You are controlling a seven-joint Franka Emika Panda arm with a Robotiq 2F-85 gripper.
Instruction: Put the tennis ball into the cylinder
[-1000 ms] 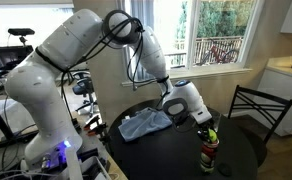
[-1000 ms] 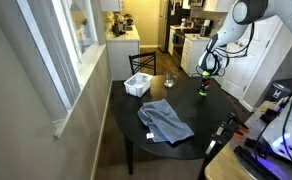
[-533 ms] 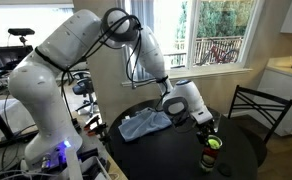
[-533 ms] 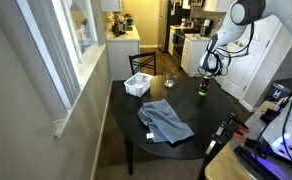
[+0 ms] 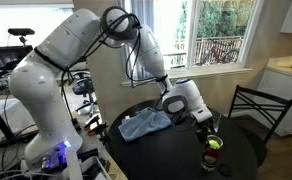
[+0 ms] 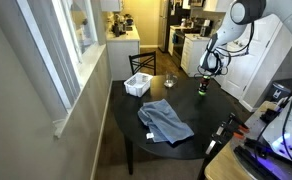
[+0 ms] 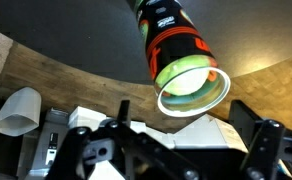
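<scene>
In an exterior view the can (image 5: 211, 157) stands upright on the round dark table (image 5: 176, 150), close to the edge nearest the chair (image 5: 251, 108), long axis vertical and mouth up. The tennis ball (image 5: 214, 143) sits in that mouth, and the gripper (image 5: 208, 128) hangs just above it. A dark round disc lies right beside the can; the blue-grey cloth (image 5: 146, 124) is well apart, toward the opposite edge. In an exterior view from the window side the can (image 6: 201, 90) is near the table's far right edge, under the gripper (image 6: 206, 72). A glass (image 6: 170, 80) and a white basket (image 6: 138, 86) stand along the far edge, and the cloth (image 6: 164, 122) lies mid-table with open surface between. In the wrist view the can (image 7: 168, 35) runs from the top toward the camera, its rim facing it, the ball (image 7: 191, 75) glowing inside. The fingers (image 7: 248, 115) are spread wide, holding nothing.
</scene>
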